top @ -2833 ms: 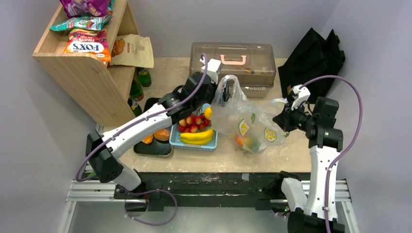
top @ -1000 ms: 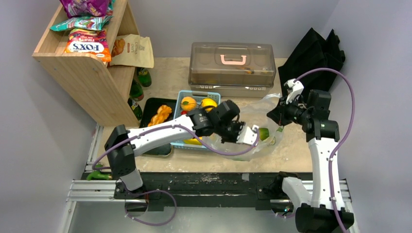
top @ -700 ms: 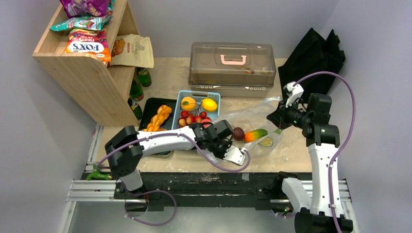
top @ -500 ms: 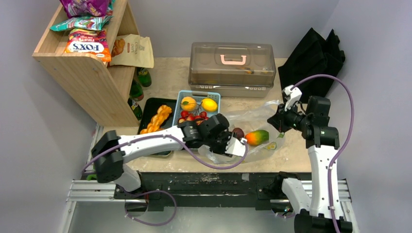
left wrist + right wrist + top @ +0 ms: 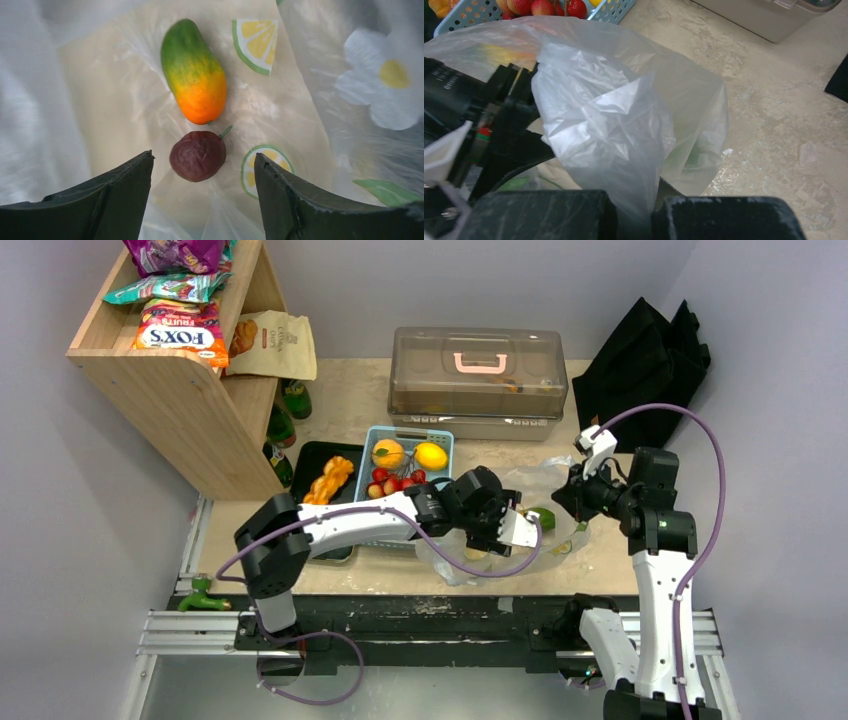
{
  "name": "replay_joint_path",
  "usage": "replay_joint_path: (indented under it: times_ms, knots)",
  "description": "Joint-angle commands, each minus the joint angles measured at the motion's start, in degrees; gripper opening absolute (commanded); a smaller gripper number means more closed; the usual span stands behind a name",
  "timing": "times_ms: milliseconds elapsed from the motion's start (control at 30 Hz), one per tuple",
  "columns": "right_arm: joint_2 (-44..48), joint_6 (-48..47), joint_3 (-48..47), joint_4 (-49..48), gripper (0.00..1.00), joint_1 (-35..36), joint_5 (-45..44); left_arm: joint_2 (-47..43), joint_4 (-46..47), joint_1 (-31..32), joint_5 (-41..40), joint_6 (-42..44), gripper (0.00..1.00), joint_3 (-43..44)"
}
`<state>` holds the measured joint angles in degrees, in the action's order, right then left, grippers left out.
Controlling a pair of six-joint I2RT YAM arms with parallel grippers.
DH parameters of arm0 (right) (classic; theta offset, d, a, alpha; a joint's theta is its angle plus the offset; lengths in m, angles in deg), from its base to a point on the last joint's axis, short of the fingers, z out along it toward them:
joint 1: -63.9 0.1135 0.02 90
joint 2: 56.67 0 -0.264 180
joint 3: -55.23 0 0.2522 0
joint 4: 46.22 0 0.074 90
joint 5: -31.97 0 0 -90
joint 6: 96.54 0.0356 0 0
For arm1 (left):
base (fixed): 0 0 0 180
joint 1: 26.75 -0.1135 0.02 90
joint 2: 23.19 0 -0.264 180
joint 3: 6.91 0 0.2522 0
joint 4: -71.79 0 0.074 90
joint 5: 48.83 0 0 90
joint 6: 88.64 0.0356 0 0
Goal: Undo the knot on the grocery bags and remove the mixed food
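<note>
The clear printed grocery bag [image 5: 545,495] lies open on the table; no knot shows. My right gripper [image 5: 634,212] is shut on a bunched edge of the bag [image 5: 604,130] at its right side. My left gripper [image 5: 202,167] is open inside the bag, its jaws either side of a dark red round fruit [image 5: 197,156]. A green-and-orange mango [image 5: 194,70] lies just beyond it. In the top view the left gripper [image 5: 505,530] covers most of the bag's contents. A blue basket [image 5: 383,440] holds an orange, a lemon and small red fruits. Braided bread [image 5: 327,480] lies on a black tray.
A lidded clear box with a pink handle [image 5: 478,370] stands behind the bag. A wooden shelf [image 5: 180,360] with snack packets is at the back left, bottles under it. A black fabric bag [image 5: 645,355] lies at the back right.
My left arm has come down from the bag's raised handles into the bag's mouth and now hovers over the dark fruit. The bag has sunk flat; my right gripper has kept hold of its edge.
</note>
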<state>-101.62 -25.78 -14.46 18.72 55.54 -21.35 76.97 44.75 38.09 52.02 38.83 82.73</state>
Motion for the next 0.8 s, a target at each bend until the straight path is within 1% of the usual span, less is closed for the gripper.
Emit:
replay_joint_path:
  times_ms: [0,233,400,533,633,700,767]
  knots:
    - [-0.5,-3.2,0.0,0.9,0.00,0.2,-3.0,3.0,2.4,-0.9,0.0,6.1,0.73,2.7]
    - [-1.3,-3.1,0.0,0.8,0.00,0.1,-1.6,10.6,-3.8,-2.4,-0.5,8.4,0.76,8.8]
    - [-2.1,-2.9,-0.2,0.8,0.00,0.2,-1.7,15.9,-10.3,-2.6,-0.6,9.2,0.74,13.5]
    - [-2.3,-2.9,-0.4,0.8,0.00,0.2,-2.0,17.2,-13.3,-2.7,-0.5,8.9,0.73,14.3]
    - [-2.4,-2.9,-0.1,0.6,0.00,0.1,-2.1,19.3,-16.2,-2.8,-2.1,9.2,0.73,15.8]
    - [-2.3,-2.9,0.2,0.3,0.00,0.2,-2.3,21.2,-18.9,-2.8,-3.4,9.3,0.70,17.6]
    - [-2.3,-2.8,0.3,0.2,0.00,0.1,-2.5,21.2,-19.6,-2.8,-3.5,9.0,0.61,17.9]
